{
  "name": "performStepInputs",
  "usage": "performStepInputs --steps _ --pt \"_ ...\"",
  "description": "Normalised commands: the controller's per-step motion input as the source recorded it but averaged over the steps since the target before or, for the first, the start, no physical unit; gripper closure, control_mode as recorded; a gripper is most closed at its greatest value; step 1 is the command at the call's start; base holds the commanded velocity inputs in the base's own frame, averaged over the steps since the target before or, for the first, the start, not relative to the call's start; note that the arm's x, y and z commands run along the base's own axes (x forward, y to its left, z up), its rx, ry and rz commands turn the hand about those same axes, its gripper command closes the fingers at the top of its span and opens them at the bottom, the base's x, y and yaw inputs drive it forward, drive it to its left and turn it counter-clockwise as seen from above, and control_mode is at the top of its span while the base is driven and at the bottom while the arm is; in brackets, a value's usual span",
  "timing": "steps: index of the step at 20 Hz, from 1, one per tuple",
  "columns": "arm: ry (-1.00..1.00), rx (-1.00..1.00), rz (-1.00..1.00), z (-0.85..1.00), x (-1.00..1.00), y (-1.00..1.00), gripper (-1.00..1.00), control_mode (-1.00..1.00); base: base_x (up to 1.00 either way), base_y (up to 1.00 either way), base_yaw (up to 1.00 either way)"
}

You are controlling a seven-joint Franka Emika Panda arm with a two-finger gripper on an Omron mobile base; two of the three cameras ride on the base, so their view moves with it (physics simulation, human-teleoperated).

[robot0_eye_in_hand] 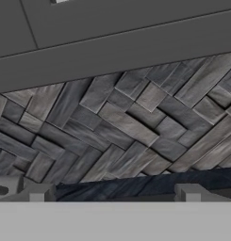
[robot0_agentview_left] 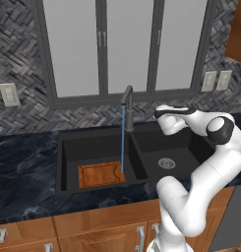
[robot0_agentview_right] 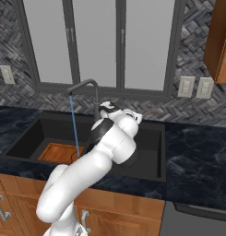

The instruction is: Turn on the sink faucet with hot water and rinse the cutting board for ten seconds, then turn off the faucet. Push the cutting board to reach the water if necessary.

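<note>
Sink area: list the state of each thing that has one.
sink faucet: on, spout over the left basin.
water: running, landing at the board's right edge.
cutting board: flat in the left basin.
end effector: open, empty, facing the backsplash.

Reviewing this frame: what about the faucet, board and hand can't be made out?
- Sink faucet lever: hidden by the arm in the right base view, too small in the left.
- Cutting board: near end cut off by the sink rim, right base view.
- Hand: fingers face away.
</note>
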Motion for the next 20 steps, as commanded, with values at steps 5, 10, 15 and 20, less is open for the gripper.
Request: performStepInputs --steps 5,10,15,20 --pt "0.0 0.0 0.0 0.0 0.0 0.0 -1.0 -1.0 0.0 0.0 0.0" --pt "0.0 0.0 0.0 0.0 0.0 0.0 -1.0 -1.0 0.0 0.0 0.0" --pt "0.0 0.0 0.0 0.0 0.0 0.0 -1.0 -1.0 0.0 0.0 0.0" --pt "0.0 0.0 0.0 0.0 0.0 0.0 -1.0 -1.0 0.0 0.0 0.0"
